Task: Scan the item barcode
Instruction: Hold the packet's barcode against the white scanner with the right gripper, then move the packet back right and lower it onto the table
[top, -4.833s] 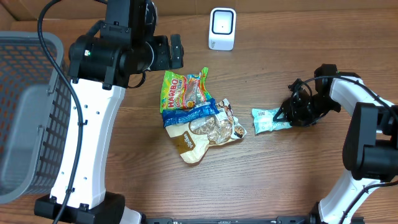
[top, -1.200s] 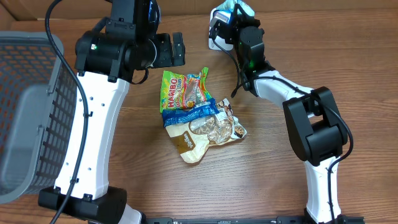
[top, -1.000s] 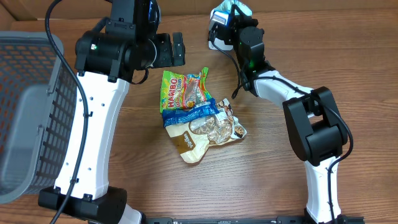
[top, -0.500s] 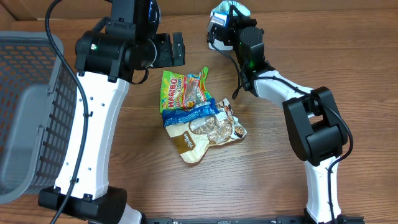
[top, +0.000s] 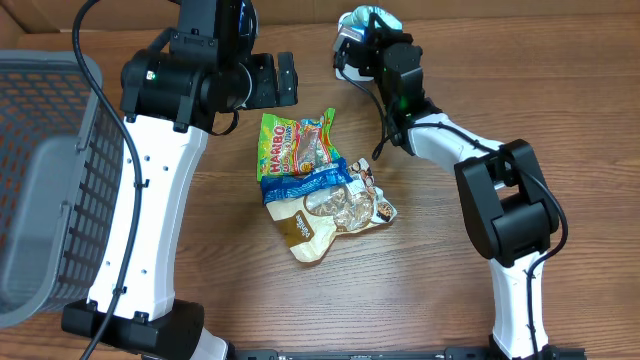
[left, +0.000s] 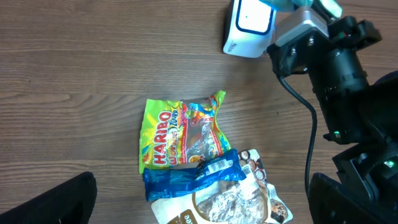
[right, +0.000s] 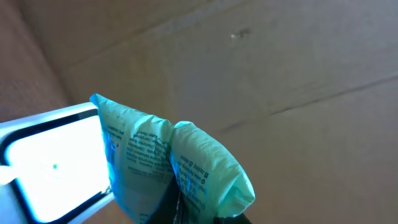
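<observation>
Your right gripper (top: 362, 38) is clamped on the mint packet (right: 168, 162), holding its printed face before the scanner (left: 247, 26) at twelve o'clock, presumably so the barcode reads (the left gripper (top: 272, 82) idles wide open, empty).

- Gummy-sweet bag (left: 180, 134): brand "HARIBO" in large capitals down its green-and-yellow front. The smaller wording beside it is not legible.
- Blue packet (left: 193, 177): white barcode label, digits too small to read.
- Mint-green packet (right: 168, 168): lines of dark fine print, unreadable.
- White scanner (left: 249, 25): faint lettering on its side, unreadable.
</observation>
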